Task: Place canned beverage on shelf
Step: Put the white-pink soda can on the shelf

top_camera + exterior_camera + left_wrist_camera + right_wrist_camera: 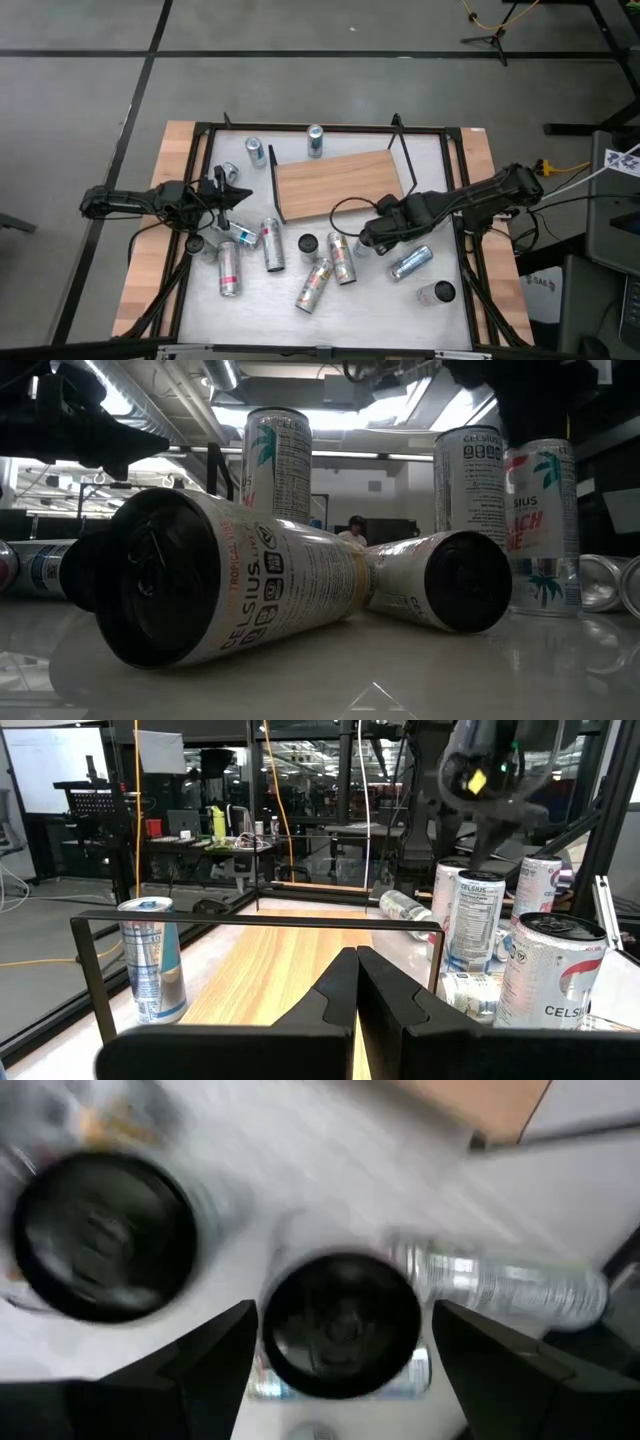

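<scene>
An upright can with a dark top [340, 1325] stands on the white table, just near of the shelf [335, 182], a light wooden board with black wire ends. My right gripper [342, 1318] hangs open above this can, pointing down, with one finger on either side of the top and apart from it. In the high view the gripper [370, 237] hides part of that can. My left gripper [357, 990] is shut and level at the shelf's left end [236, 196], holding nothing.
Several cans lie or stand on the table near of the shelf, among them a second upright can [100, 1235] and a lying can [500, 1285] close to my right gripper. Two cans [255, 150] [315, 140] stand beyond the shelf. A black frame [455, 135] rings the table.
</scene>
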{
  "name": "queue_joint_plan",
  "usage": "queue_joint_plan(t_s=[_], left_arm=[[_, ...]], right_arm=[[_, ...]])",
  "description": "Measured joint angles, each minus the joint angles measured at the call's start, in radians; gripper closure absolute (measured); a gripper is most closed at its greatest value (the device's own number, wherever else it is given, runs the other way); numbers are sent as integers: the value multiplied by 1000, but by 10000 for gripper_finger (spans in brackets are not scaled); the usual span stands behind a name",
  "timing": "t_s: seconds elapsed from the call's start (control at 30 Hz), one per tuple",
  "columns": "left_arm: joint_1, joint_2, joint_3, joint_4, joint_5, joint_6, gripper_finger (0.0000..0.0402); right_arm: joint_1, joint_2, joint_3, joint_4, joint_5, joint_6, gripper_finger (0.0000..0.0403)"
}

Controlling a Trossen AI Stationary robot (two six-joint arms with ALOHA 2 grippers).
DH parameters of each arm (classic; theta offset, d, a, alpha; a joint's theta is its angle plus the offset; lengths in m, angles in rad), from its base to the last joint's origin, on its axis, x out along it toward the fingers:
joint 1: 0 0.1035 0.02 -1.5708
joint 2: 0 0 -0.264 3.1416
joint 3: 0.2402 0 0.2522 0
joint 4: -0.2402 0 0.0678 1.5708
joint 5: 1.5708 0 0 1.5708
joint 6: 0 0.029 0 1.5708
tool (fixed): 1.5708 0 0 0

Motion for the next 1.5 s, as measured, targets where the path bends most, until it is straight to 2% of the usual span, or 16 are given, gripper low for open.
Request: queue_joint_plan(t_s=[0.1, 0.53, 0.83, 1.1, 1.23, 1.5], left_arm=[[0, 0, 0, 0, 0, 0, 400], [0, 0, 0, 0, 2, 0, 400], [0, 0, 0, 0, 3, 0, 400], [0, 0, 0, 0, 3, 0, 400], [0, 0, 0, 0, 3, 0, 400], [0, 0, 0, 0, 3, 0, 400]], right_arm=[[0, 6, -28, 59, 2, -2, 105], [0, 2, -88, 91, -12, -1, 106], [0, 1, -88, 92, -13, -38, 156], [0, -33, -91, 83, -40, -90, 150], [-15, -65, -91, 82, -63, -141, 155], [-102, -118, -91, 87, -102, -344, 154]])
